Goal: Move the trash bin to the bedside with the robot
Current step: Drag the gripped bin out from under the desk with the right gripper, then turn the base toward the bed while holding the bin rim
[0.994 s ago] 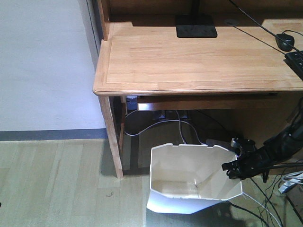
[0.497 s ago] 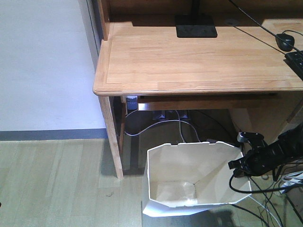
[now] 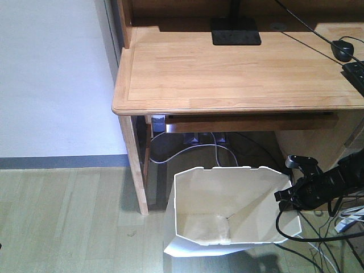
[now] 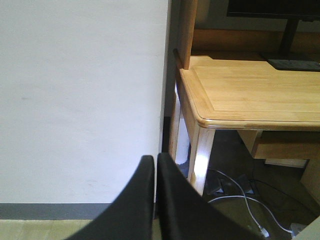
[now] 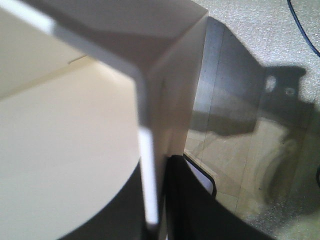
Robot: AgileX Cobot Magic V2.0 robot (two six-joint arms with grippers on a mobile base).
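Right gripper [image 3: 291, 193]: clamped on the right-hand rim of the trash bin [image 3: 227, 210]. The wrist view shows the thin white wall pinched between two dark fingers, one inside and one outside.
Left gripper [image 4: 155, 200]: fingers pressed together with nothing between them. It faces the white wall [image 4: 80, 100] and the desk corner, and only a pale corner of the bin is in its view, at the lower right edge.
Bin position: lower centre of the front view, on the wood floor [image 3: 68, 216], just in front of the light wooden desk [image 3: 227, 74] and below its front edge. Cables [image 3: 187, 151] run behind it.
Bin attitude: tipped, mouth toward the camera, cream inside showing. I cannot tell whether the base is off the floor.
Key relation: the bin body lies frame-left of the right gripper. The rim's long axis runs left to right across the frame, so the hold is at one short end, off centre.
Nearer arm: the right, which is in contact; the left is well apart.
Bedside: not in any view, direction unknown.
Judgement: with a one-ended pinch, the bin probably pivots about the grip when hauled.
Risk: the desk leg [image 3: 136, 165] stands near the bin's far left side; the rim could also slip from the pinch.
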